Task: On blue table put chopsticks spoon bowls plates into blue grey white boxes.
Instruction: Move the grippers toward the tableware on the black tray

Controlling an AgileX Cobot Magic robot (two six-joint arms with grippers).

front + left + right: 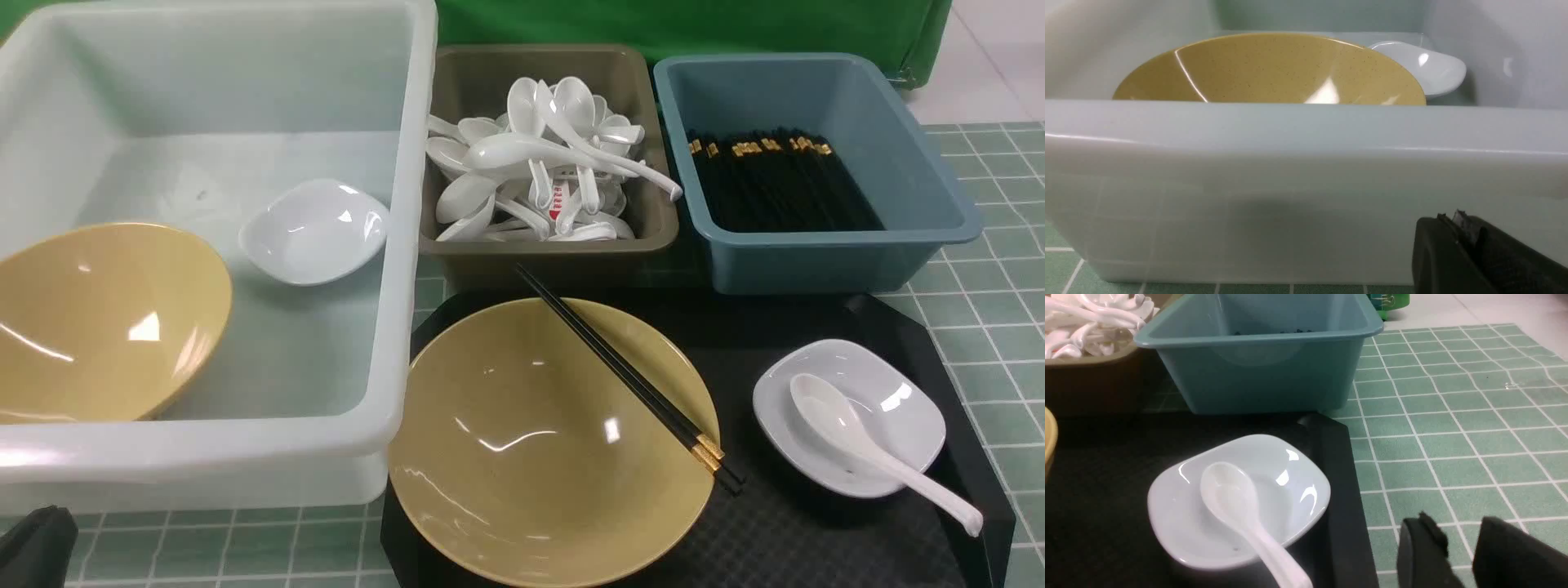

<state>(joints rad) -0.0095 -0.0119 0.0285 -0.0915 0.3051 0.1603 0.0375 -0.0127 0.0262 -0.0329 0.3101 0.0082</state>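
On the black tray, a yellow bowl (549, 441) carries a pair of black chopsticks (629, 380) across its rim. Beside it a white plate (849, 412) (1237, 502) holds a white spoon (865, 445) (1237, 510). The big white box (204, 457) (1298, 175) contains another yellow bowl (102, 318) (1269, 69) and a white plate (314, 230) (1429, 67). My left gripper (1450, 215) is shut and empty, low against that box's near wall. My right gripper (1457, 522) hangs open over the tiled table (1453, 428), right of the tray, holding nothing.
The grey box (457, 245) is heaped with white spoons (547, 163). The blue box (824, 253) (1257, 379) holds many black chopsticks (775, 184). The black tray (816, 539) (1339, 477) has a raised rim. A green backdrop stands behind the boxes.
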